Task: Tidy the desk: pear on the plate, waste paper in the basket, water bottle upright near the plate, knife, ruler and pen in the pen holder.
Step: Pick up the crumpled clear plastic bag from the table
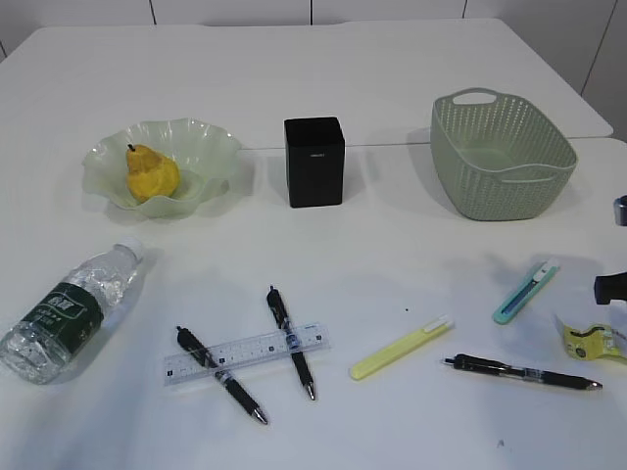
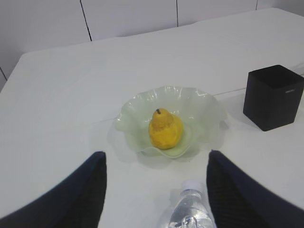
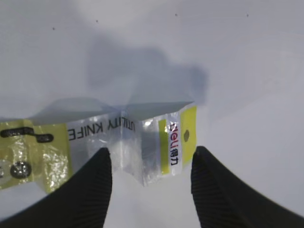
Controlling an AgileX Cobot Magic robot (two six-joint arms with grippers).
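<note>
right wrist view: the right tool (image 3: 149, 178) hangs with its jaws wide and nothing in them, right over the waste paper (image 3: 118, 142), whose long axis runs crosswise to the gap. it lies at the bench's (image 1: 392, 59) right edge, so the right arm is nearer by far. left tool (image 2: 154, 190) is wide too, high up and short of the bottle (image 2: 190, 213). count: three pens, one ruler (image 1: 245, 352), two knives, one lying bottle, one pear (image 1: 150, 174) on one plate (image 1: 211, 147), one pen holder (image 1: 314, 162), one basket (image 1: 502, 154) farther back.
</note>
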